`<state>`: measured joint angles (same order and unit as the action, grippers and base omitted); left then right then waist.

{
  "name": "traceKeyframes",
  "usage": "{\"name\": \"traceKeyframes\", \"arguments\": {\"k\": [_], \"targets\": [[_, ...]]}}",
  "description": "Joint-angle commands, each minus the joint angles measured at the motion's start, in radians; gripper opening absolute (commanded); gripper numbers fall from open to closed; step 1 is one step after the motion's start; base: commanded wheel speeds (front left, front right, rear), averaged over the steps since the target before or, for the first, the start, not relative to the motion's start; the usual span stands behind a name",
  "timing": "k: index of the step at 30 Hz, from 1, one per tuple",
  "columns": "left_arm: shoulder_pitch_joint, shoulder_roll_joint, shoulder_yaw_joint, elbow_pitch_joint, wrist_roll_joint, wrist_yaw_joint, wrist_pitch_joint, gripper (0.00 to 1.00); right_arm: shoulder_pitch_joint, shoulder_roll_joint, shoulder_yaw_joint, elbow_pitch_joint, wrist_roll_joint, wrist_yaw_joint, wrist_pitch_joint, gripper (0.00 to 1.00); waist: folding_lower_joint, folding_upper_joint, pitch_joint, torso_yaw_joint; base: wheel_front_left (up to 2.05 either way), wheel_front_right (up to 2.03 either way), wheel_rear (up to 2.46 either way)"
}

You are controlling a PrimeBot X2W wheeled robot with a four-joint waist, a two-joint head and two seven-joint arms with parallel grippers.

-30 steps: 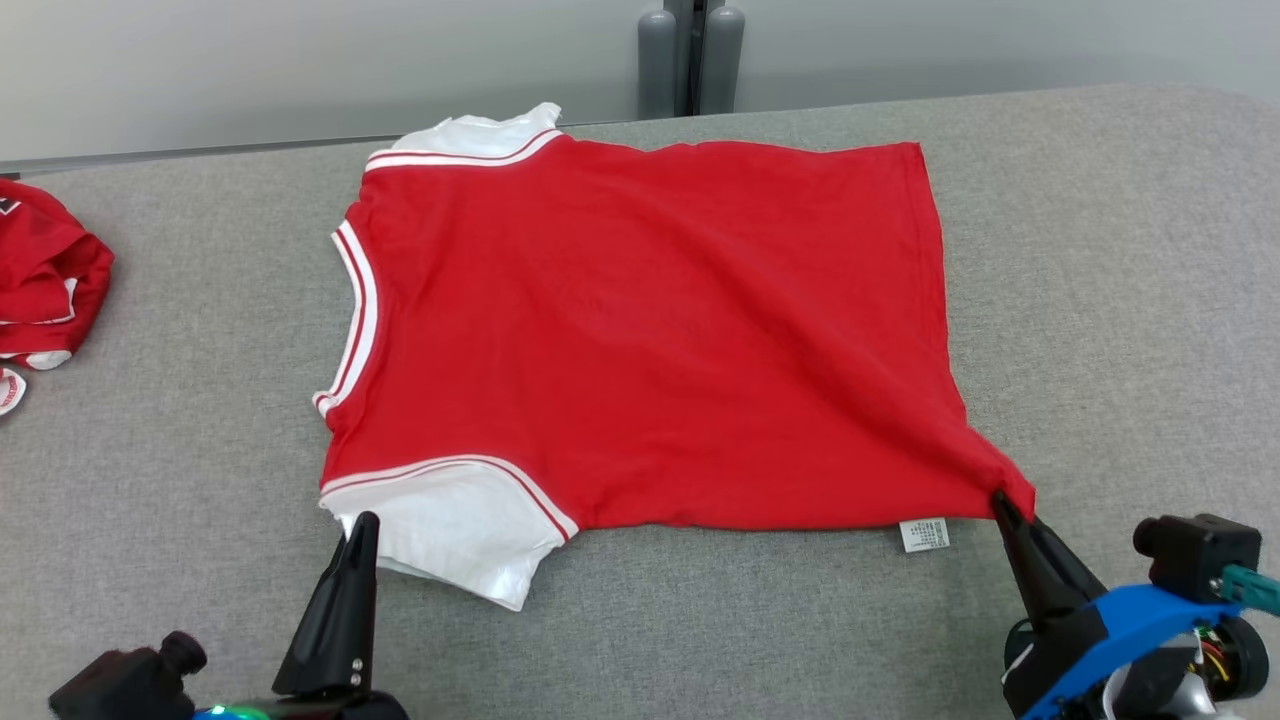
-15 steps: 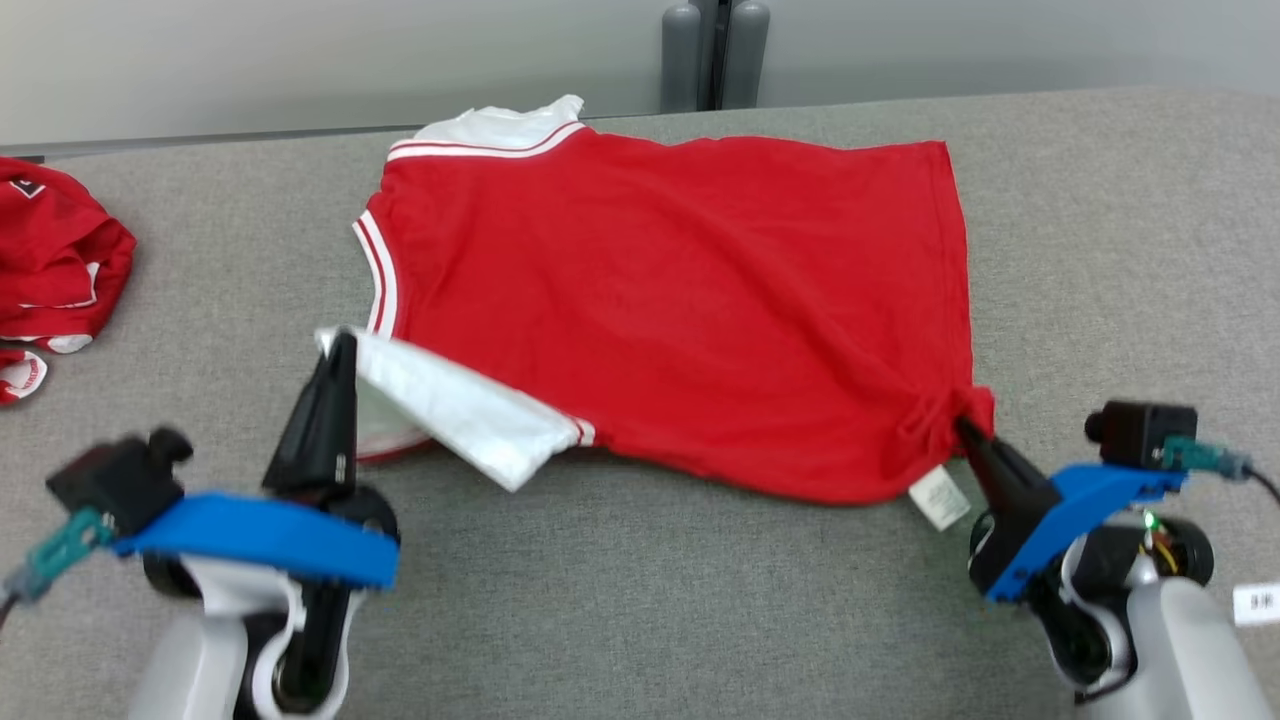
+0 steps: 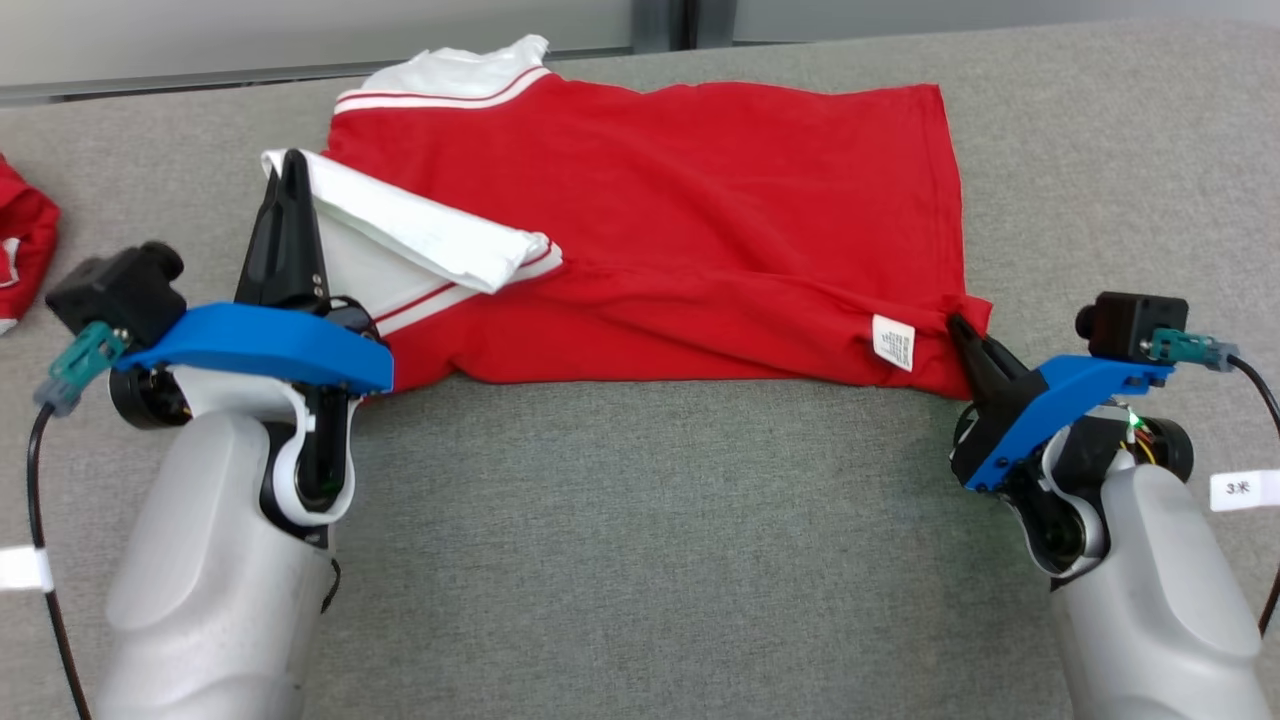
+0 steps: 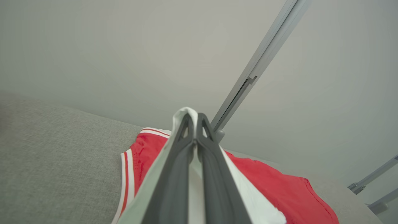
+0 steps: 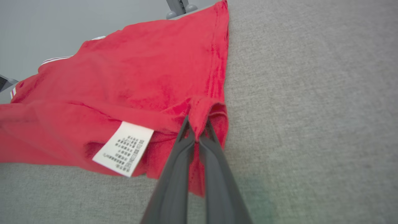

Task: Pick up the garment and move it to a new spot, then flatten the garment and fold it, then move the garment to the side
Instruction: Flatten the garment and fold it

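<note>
The garment (image 3: 700, 210) is a red T-shirt with white, red-striped sleeves, spread across the grey table. Its near edge is lifted and doubled back over the rest. My left gripper (image 3: 290, 165) is shut on the near white sleeve (image 3: 420, 235), holding it above the shirt's collar end; the left wrist view shows white cloth pinched between the fingers (image 4: 194, 124). My right gripper (image 3: 958, 325) is shut on the near hem corner beside the white care label (image 3: 893, 342); in the right wrist view red cloth (image 5: 174, 81) bunches at the fingertips (image 5: 197, 124).
Another red and white garment (image 3: 25, 235) lies at the table's left edge. The grey felt table (image 3: 650, 560) stretches bare toward me. A wall and metal rails (image 4: 258, 62) stand behind the table's far edge.
Both grippers have carried the shirt's near edge up and away from me, folding it over the body; the sleeve and label now lie over the red cloth. The head camera has also tilted down.
</note>
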<state>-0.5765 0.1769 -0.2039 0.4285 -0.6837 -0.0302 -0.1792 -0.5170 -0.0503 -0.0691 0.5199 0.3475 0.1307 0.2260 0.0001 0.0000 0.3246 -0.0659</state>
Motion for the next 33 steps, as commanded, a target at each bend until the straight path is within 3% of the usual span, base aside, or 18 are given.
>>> {"name": "traceKeyframes", "arguments": {"k": [1, 7, 8, 9, 10, 11, 18, 23, 33], "targets": [[-0.023, 0.001, 0.000, 0.011, 0.007, -0.005, -0.005, 0.00, -0.019, -0.001, 0.004, 0.008, 0.004, 0.000, -0.007, 0.00, -0.0001, 0.0000, 0.002, -0.002, 0.00, 0.00, 0.00], [-0.099, 0.005, -0.016, 0.146, 0.023, -0.021, -0.020, 0.00, -0.086, -0.001, 0.062, 0.078, 0.031, 0.000, -0.065, 0.00, -0.0001, 0.0000, 0.016, -0.019, 0.00, 0.00, 0.00], [-0.106, 0.005, -0.017, 0.160, 0.025, -0.023, -0.026, 0.00, -0.099, -0.001, 0.072, 0.088, 0.031, 0.000, -0.082, 0.15, -0.0001, 0.0000, 0.016, -0.021, 0.00, 0.00, 0.00], [-0.112, 0.005, -0.017, 0.174, 0.026, -0.025, -0.030, 0.07, -0.110, -0.001, 0.078, 0.096, 0.028, 0.000, -0.103, 0.39, -0.0001, 0.0000, 0.017, -0.023, 0.00, 0.00, 0.00], [-0.116, 0.004, -0.018, 0.186, 0.026, -0.029, -0.035, 0.47, -0.120, -0.001, 0.086, 0.102, 0.020, 0.000, -0.126, 1.00, -0.0001, 0.0000, 0.017, -0.023, 0.00, 0.00, 0.00], [-0.117, 0.004, -0.020, 0.196, 0.030, -0.032, -0.039, 1.00, -0.126, -0.001, 0.089, 0.110, 0.015, 0.000, -0.148, 1.00, -0.0001, 0.0000, 0.017, -0.024, 0.00, 0.00, 0.00], [-0.045, 0.001, -0.033, 0.175, 0.019, -0.065, -0.063, 1.00, -0.100, -0.001, 0.088, 0.096, -0.038, 0.000, -0.310, 1.00, -0.0001, 0.0000, 0.007, -0.018, 0.00, 0.00, 0.00], [0.094, 0.033, -0.024, 0.080, -0.011, -0.070, -0.048, 1.00, 0.000, -0.001, 0.075, 0.021, -0.099, 0.000, -0.336, 1.00, -0.0001, 0.0000, -0.004, -0.010, 0.00, 0.00, 0.00], [0.303, 0.086, 0.016, -0.103, -0.105, 0.059, 0.182, 1.00, 0.202, -0.001, 0.045, -0.200, -0.150, 0.000, -0.260, 1.00, -0.0001, 0.0000, 0.000, 0.003, 0.00, 0.00, 0.00]]}}
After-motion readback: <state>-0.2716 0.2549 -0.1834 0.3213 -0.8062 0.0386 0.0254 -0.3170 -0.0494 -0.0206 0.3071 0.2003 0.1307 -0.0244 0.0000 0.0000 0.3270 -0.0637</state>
